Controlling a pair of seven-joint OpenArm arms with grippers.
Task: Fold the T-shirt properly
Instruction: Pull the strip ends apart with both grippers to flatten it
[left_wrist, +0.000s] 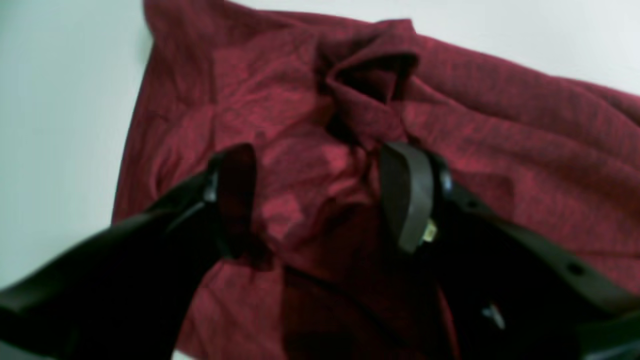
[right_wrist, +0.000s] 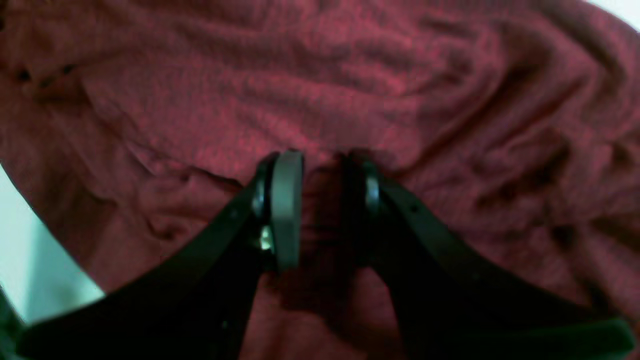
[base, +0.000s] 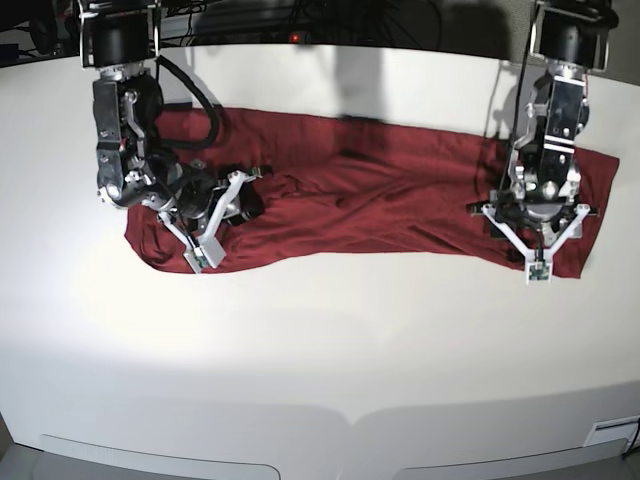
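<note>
1. The T-shirt (base: 380, 205) lies spread lengthwise across the far half of the white table (base: 320, 340), wrinkled, with a raised fold (left_wrist: 372, 75) in its fabric
2. The left gripper (left_wrist: 320, 200) stands over one end of the shirt, jaws wide apart and released, nothing held between them
3. The right gripper (right_wrist: 322, 210) sits low on the opposite end; its jaws stand narrowly apart with a ridge of fabric between them; whether they clamp it cannot be told
</note>
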